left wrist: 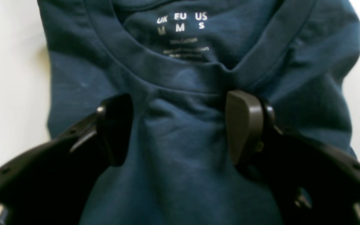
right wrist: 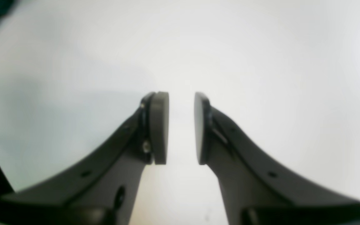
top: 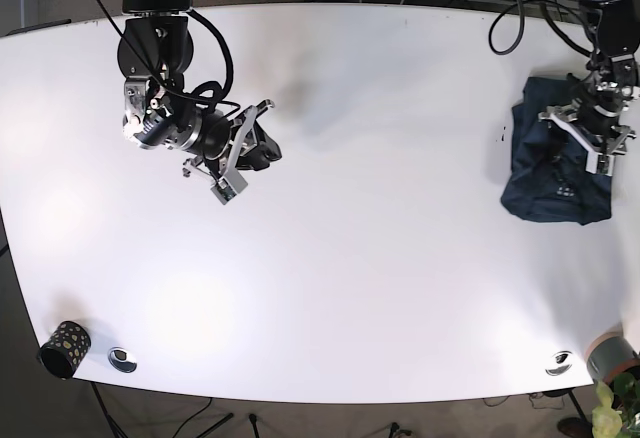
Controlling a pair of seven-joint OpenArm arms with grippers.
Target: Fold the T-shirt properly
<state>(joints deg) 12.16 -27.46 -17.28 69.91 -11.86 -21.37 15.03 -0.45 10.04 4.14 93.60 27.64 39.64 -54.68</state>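
The T-shirt is dark blue and lies folded into a compact bundle near the table's right edge. Its collar and white size label face up in the left wrist view. My left gripper is open right over the shirt, just below the collar. One finger sits on each side of a raised ridge of fabric, and I cannot tell whether they touch it. My right gripper hovers over bare table at the far left. Its pads stand a narrow gap apart with nothing between them.
The white table stretches between the two arms. A black dotted cup stands at the front left corner, near a metal disc. A second disc and a grey cup sit at the front right. Cables run along the back edge.
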